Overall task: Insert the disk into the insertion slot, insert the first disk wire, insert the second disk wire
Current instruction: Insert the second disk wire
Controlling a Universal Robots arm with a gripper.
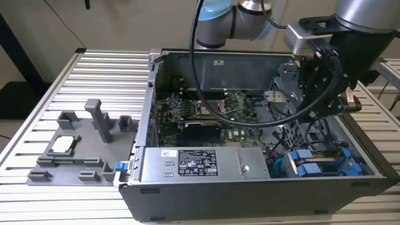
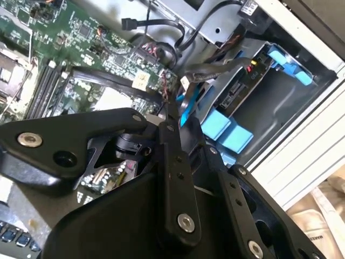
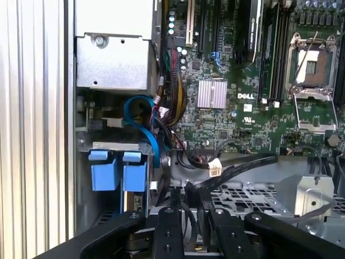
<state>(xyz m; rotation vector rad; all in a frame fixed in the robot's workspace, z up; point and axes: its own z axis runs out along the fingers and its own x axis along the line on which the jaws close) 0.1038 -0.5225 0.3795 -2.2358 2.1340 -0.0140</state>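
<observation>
The disk's blue carrier [image 1: 320, 166] lies in the insertion slot [image 1: 368, 165] at the case's front corner, on the exterior view's right. Its two blue tabs [image 3: 118, 170] show in both wrist views, with the slot's grey wall [image 2: 280, 102] behind them. My gripper [image 1: 325, 110] hangs inside the case above the perforated metal cage [image 3: 242, 191], a short way from the slot. Its black fingers [image 3: 168, 226] stand close together, and a black disk wire [image 3: 237, 164] runs down into the narrow gap between them. In the second wrist view the gripper [image 2: 168, 116] ends near a blue cable [image 2: 186, 102].
The grey labelled power-supply box [image 1: 194, 164] fills the case's front beside the slot. The green motherboard [image 3: 242, 81] lies behind it. A loose white connector [image 3: 214, 167] and bundled wires sit near the fingers. A grey fixture [image 1: 81, 145] stands on the slatted table at the exterior view's left.
</observation>
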